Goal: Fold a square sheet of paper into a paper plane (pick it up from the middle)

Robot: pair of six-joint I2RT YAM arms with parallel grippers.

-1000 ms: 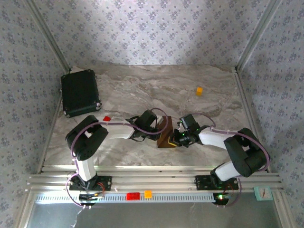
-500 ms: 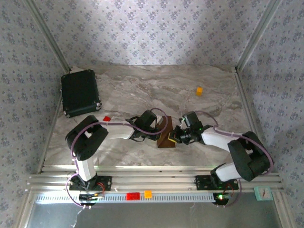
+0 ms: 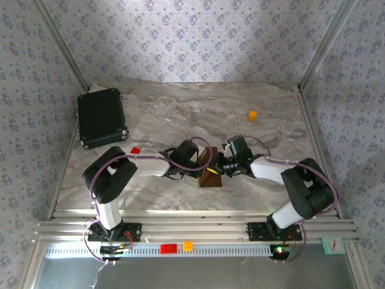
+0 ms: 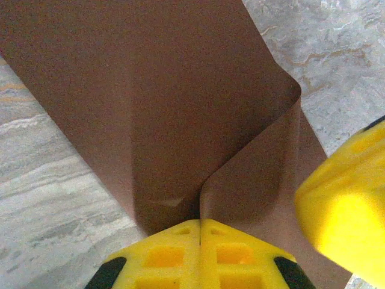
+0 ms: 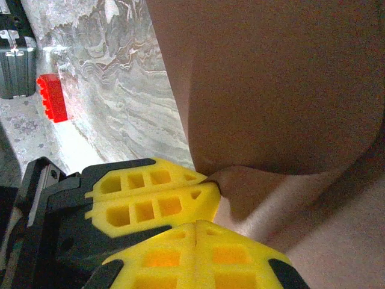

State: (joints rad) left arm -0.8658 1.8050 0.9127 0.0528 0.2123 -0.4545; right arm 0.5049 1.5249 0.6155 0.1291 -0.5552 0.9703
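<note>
Near the bench's front middle: the square sheet of paper (image 3: 211, 179) is lying between the two arms. Part of it is resting flat on the marble bench (image 3: 240, 123), and part is rising as a curved flap.
Left claw (image 4: 200, 224): is clenching on the sheet. In its wrist view a pinched ridge of brown paper is running straight into the seam between the yellow pads.
Right claw (image 5: 195, 227): is rising clenched, pads together, just beside the left claw and pressing close against the sheet. Whether it is nipping any paper, I cannot tell.
Paper shape: is bending rather than creasing. One corner is curling over with a rounded edge, and no pointed dart is showing yet.
Step in hand: judging by the loose flap, an early fold is being formed, with both claws working at the sheet's middle.
Next move: is calling for the raised flap to be carried over until its edges are meeting. The bend would then be pressed flat along one line while the other claw is pinning the sheet so it is not sliding.
Bystanders: a small red block (image 3: 135, 150), a small orange block (image 3: 252, 115) and a black case (image 3: 101, 117) are sitting well apart from the work.
</note>
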